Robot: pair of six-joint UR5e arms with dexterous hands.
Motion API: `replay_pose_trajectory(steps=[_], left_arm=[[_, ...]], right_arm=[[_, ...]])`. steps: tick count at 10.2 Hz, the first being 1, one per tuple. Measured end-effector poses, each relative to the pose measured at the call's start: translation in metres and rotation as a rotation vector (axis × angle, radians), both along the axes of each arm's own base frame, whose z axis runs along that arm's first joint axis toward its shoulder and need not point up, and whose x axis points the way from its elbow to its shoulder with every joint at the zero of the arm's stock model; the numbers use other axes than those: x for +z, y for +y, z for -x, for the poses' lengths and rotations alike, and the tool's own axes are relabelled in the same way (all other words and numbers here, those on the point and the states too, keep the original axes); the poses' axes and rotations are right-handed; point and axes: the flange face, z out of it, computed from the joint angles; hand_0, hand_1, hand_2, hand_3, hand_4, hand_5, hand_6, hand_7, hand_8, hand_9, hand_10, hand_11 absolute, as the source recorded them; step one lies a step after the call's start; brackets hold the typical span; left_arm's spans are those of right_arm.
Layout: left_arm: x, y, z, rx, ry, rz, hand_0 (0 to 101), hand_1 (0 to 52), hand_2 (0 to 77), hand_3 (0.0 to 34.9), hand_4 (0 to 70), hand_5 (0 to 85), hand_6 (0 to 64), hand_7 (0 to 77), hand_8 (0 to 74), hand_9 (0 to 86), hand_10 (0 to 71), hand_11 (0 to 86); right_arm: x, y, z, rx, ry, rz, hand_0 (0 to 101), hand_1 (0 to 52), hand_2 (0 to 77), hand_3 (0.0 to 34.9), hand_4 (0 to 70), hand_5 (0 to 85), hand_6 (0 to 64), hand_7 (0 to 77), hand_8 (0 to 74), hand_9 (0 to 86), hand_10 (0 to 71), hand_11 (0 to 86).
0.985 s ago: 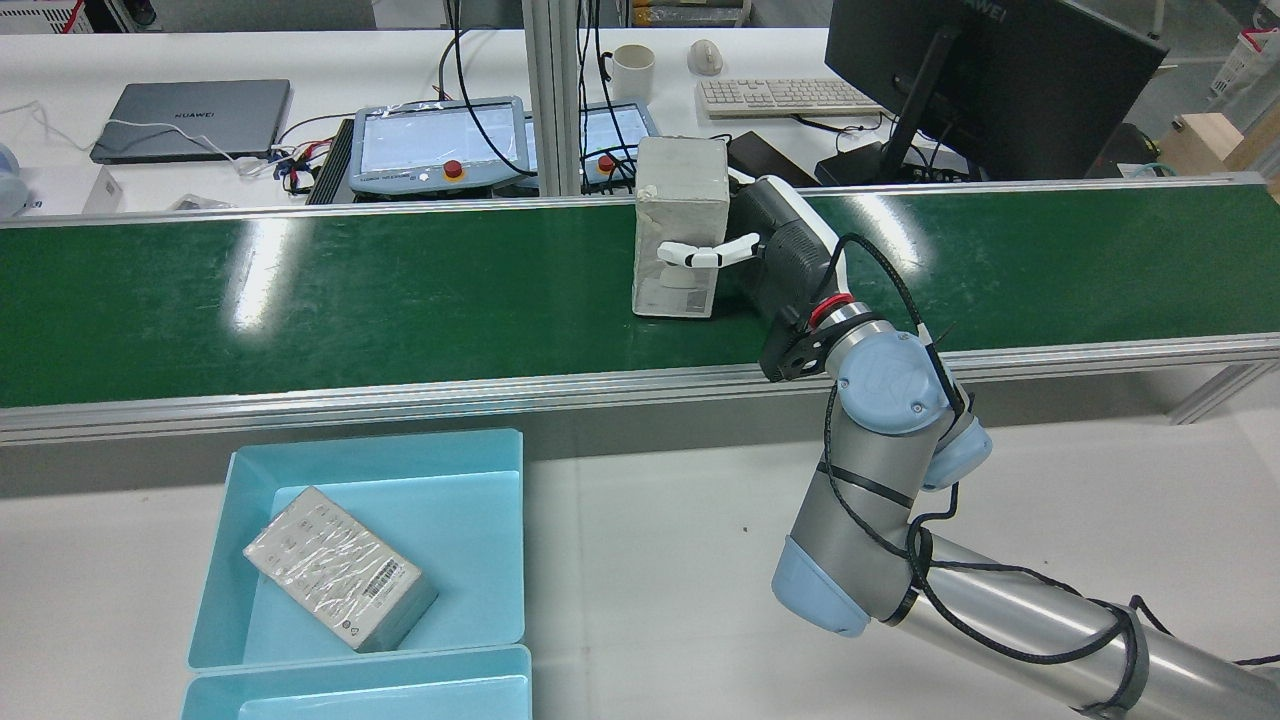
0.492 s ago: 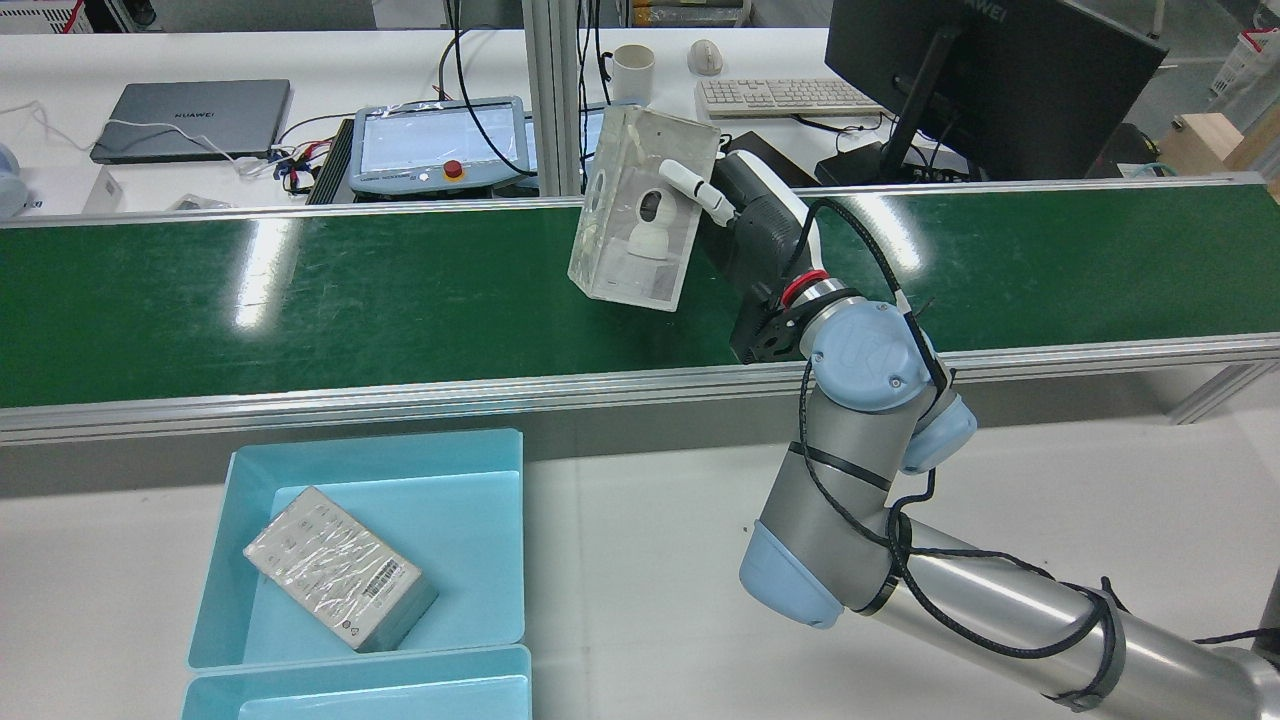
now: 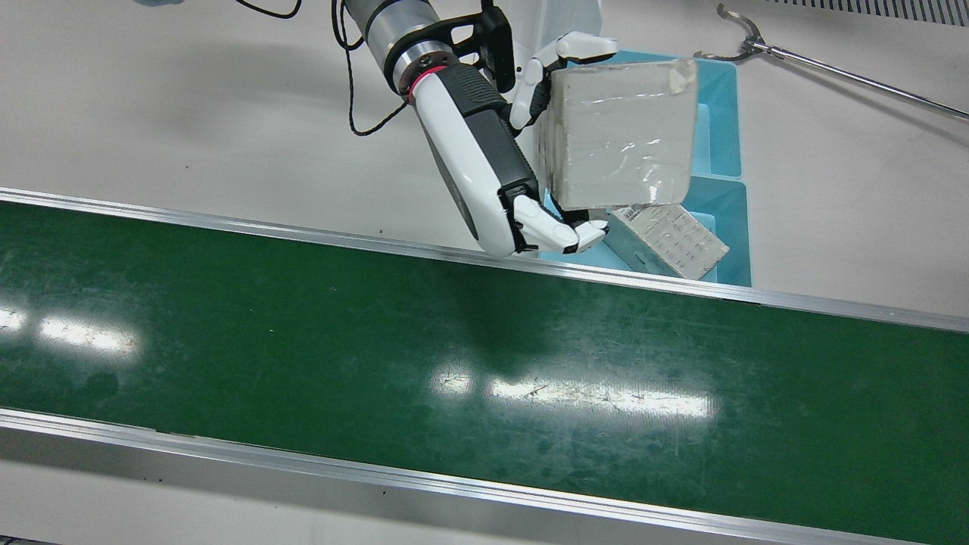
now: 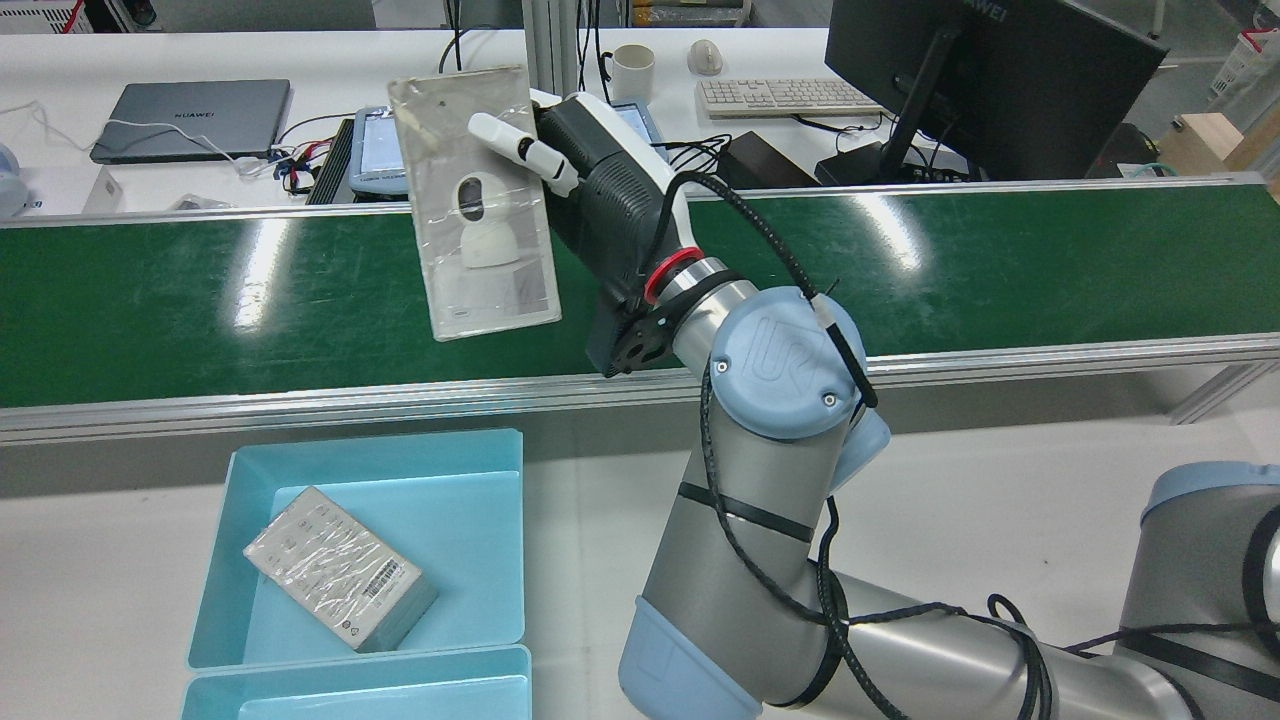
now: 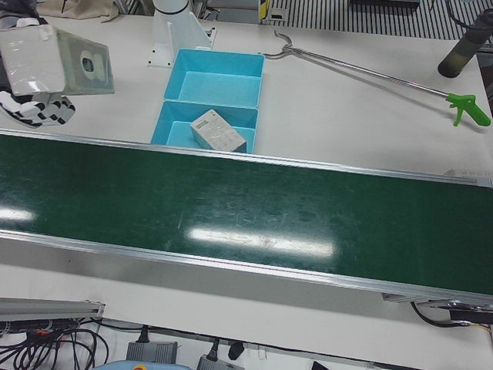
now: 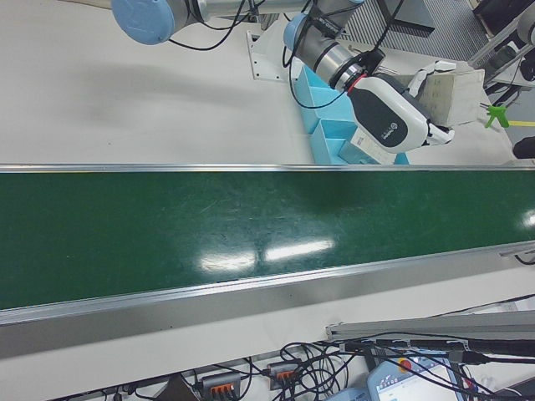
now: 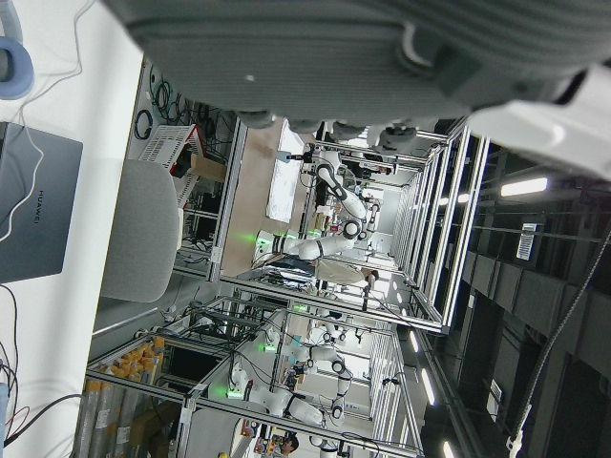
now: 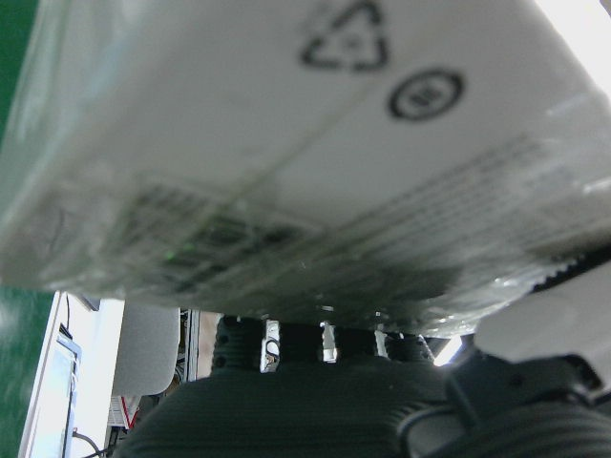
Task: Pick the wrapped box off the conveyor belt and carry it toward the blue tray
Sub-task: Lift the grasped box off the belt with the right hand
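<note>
My right hand (image 4: 600, 200) is shut on the wrapped box (image 4: 480, 200), a white carton in clear film with a camera printed on it. It holds the box upright in the air, clear of the green conveyor belt (image 4: 200, 300). In the front view the hand (image 3: 484, 151) and the box (image 3: 621, 136) overlap the blue tray (image 3: 727, 98). The box fills the right hand view (image 8: 286, 143). The tray (image 4: 380, 445) lies on the table below and to the left. Of my left hand the dark palm, fingertips and part of the white thumb show in its own view.
A second wrapped box (image 4: 340, 565) lies in the blue tray, and another blue tray (image 4: 360, 690) adjoins it. A long reacher tool (image 5: 370, 73) lies on the table. Teach pendants (image 4: 375, 150), a laptop (image 4: 190, 120) and a monitor (image 4: 990, 80) stand behind the belt.
The right hand has lifted the box off the belt and carried it left toward the tray side. The box has turned so its printed face shows.
</note>
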Motion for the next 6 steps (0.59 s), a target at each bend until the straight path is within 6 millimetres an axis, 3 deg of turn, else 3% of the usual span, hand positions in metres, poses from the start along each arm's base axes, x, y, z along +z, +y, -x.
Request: replay_pose_trajectory(steps=[3, 6], left_arm=[[0.0, 0.0, 0.0, 0.0, 0.0, 0.0, 0, 0.0, 0.5, 0.0, 0.0, 1.1, 0.5, 0.5, 0.5, 0.5, 0.5, 0.5], [0.0, 0.0, 0.0, 0.0, 0.0, 0.0, 0, 0.0, 1.1, 0.0, 0.0, 1.1, 0.5, 0.5, 0.5, 0.5, 0.5, 0.5]], right_arm=[[-0.016, 0.037, 0.042, -0.035, 0.048, -0.04, 42, 0.0, 40.9, 0.3, 21.8, 70.4, 45.8, 62.7, 69.8, 69.8, 62.7, 70.4], [-0.021, 0.069, 0.084, -0.1, 0.07, -0.048, 40, 0.0, 36.5, 1.3, 21.8, 70.4, 44.7, 64.9, 61.6, 71.4, 56.7, 69.8]])
